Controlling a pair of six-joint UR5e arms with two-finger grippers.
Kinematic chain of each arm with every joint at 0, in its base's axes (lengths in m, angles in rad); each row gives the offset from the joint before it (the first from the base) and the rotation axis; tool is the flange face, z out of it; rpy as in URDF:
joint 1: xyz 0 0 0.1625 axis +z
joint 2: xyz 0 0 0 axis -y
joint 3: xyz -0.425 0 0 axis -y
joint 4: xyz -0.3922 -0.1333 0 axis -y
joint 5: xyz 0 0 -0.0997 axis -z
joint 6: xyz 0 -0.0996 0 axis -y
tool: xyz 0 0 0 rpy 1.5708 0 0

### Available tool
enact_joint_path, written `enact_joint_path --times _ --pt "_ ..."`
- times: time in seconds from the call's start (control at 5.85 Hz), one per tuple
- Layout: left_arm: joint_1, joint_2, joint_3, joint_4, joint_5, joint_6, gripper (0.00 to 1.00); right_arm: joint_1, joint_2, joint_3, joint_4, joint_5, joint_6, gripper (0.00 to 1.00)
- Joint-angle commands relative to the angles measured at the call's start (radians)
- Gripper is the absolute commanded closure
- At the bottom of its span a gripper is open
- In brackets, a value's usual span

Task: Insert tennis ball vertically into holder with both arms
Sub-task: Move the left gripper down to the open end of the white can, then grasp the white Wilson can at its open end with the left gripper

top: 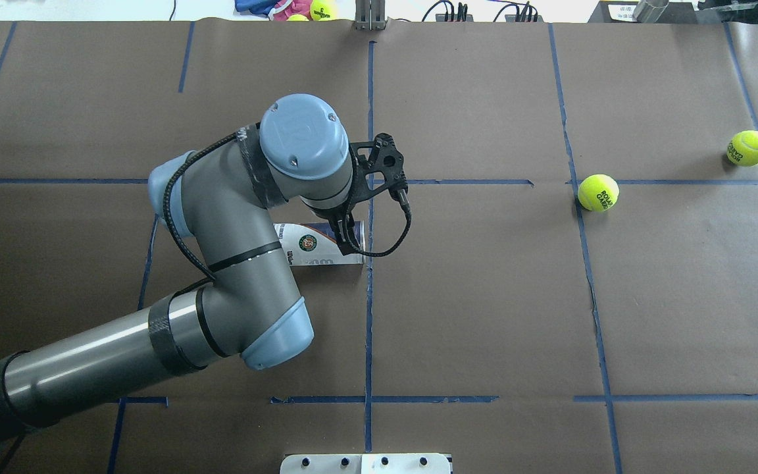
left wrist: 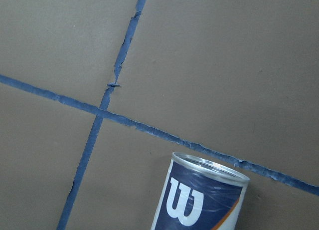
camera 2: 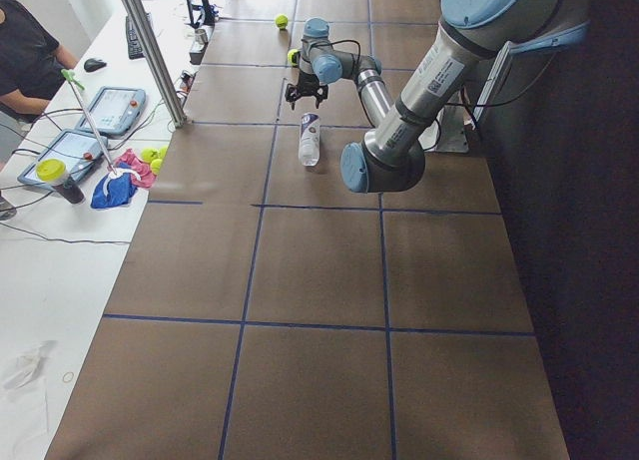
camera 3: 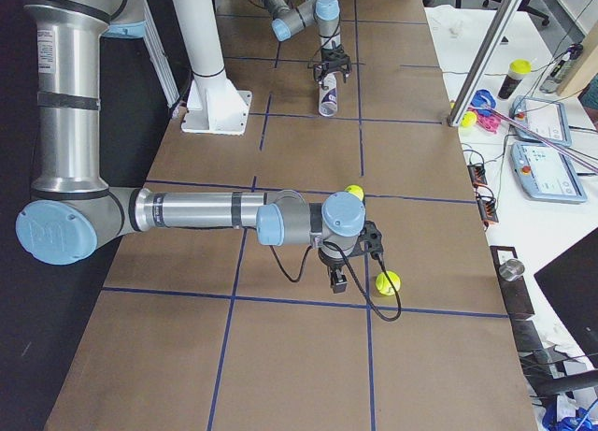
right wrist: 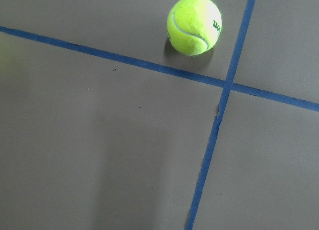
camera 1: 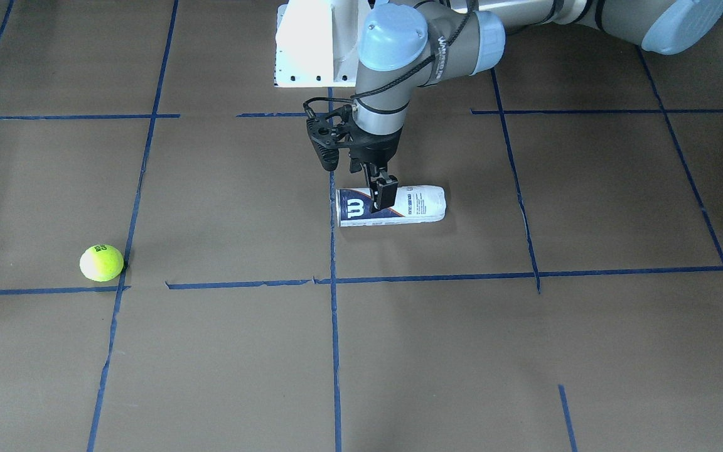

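Two tennis balls are seen well apart from the holder: an inner tennis ball point(top: 598, 192) and an outer tennis ball point(top: 749, 147), both loose on the table point(top: 484, 309) on the robot's right. The holder point(camera 1: 421, 204) is laid on its side near the centre, its metal-rimmed mouth open. The left pincer point(camera 1: 383, 201) is placed over its middle; it is not yet pinching the holder. The right pincer point(camera 3: 338, 281) is shown only from the side, just beside a ball, its spread not judgeable. Trouble is likely if the smooth round holder is rolled or slipped while being tipped upright, or if a ball is nudged and sent rolling. With a tilted mouth, the ball could be caught on the rim.
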Motion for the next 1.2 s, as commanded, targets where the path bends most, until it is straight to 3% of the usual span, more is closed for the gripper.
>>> enact_joint_path --times 0.0,0.34,1.03 --pt "0.067 -0.008 0.011 0.048 0.133 0.09 0.0 0.0 0.001 -0.021 0.0 0.002 0.001 0.0" --pt "0.099 -0.037 0.061 0.13 0.135 0.115 0.0 0.0 0.001 -0.029 0.0 0.002 0.001 0.0" --pt "0.104 -0.064 0.126 0.081 0.207 0.124 0.0 0.001 0.0 -0.029 0.021 0.005 -0.001 0.0"
